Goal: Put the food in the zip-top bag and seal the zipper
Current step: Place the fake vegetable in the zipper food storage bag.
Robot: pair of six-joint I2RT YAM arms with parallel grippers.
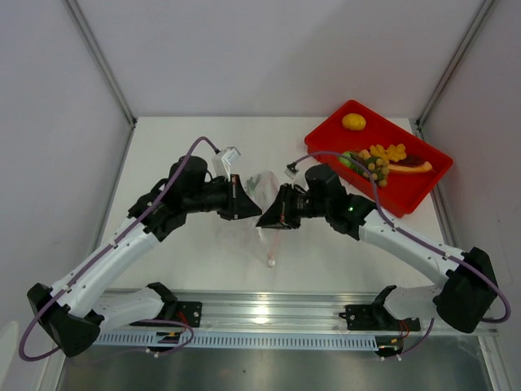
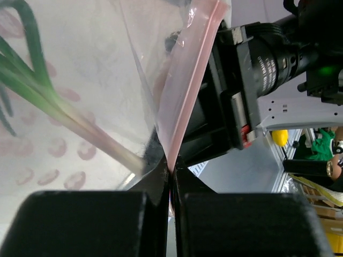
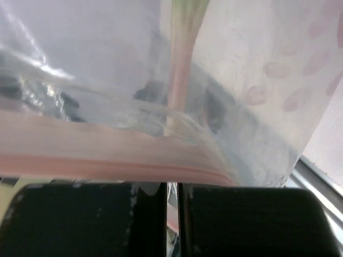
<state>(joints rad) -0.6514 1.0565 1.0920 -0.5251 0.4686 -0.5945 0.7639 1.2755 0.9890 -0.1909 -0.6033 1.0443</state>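
Both left gripper (image 2: 170, 172) and right gripper (image 3: 171, 186) clamp the zipper (image 2: 185, 91) between them.

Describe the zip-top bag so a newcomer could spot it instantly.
On the white table, look to the middle, where the left gripper and right gripper meet. Both pinch the zip-top bag by its mouth. Unlike the red tray far right, it is clear and crinkly, with a pinkish-red zipper strip and a green stalk inside.
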